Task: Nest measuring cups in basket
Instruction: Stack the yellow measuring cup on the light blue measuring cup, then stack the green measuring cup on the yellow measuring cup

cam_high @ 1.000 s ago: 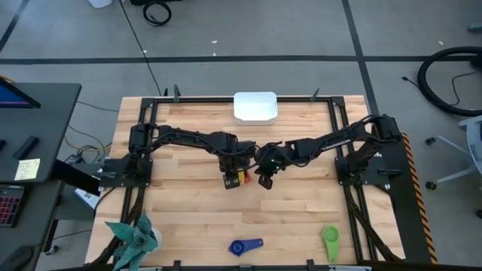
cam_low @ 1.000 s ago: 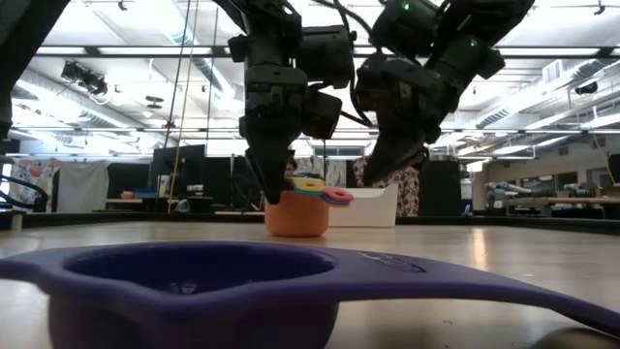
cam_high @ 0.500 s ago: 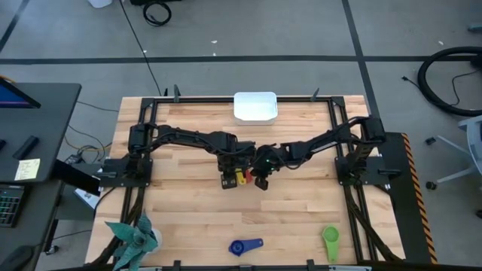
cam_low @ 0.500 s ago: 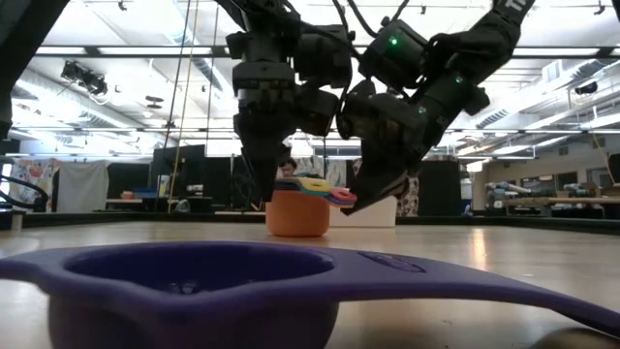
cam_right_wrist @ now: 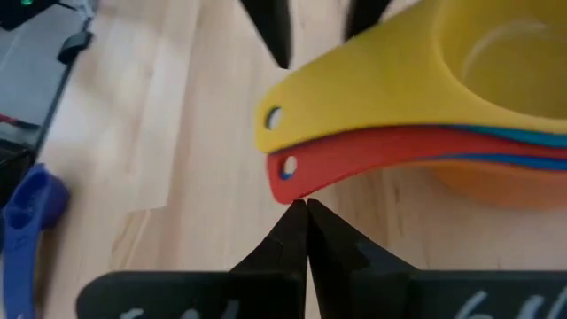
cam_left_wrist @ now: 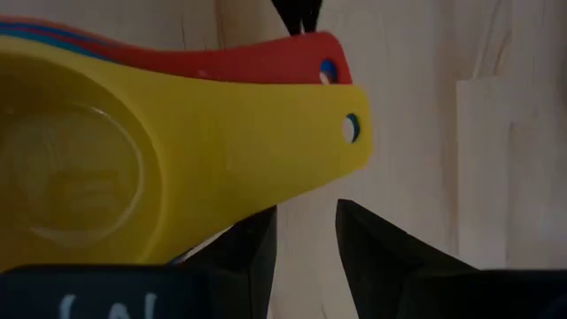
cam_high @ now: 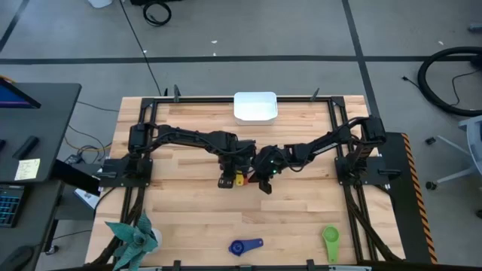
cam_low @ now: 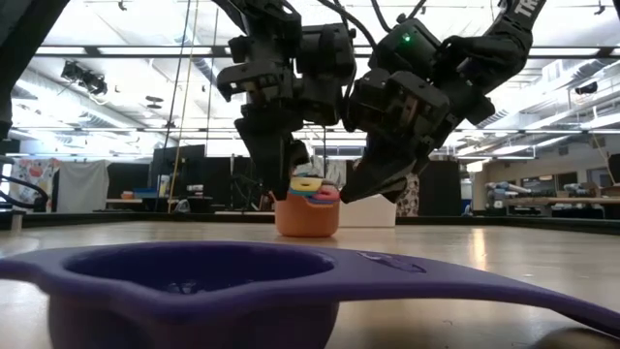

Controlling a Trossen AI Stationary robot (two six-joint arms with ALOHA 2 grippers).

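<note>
Both grippers at cup stack (cam_high: 239,178) mid-table: left gripper (cam_left_wrist: 306,244) slightly parted, empty; right gripper (cam_right_wrist: 306,232) pinched closed (holding nothing).

Light: bright, even, from ceiling strips (cam_low: 145,50) overhead.
Shadows: soft, faint beneath the jaws.
Blur: foreground dark blue cup (cam_low: 242,291) out of focus.
</note>
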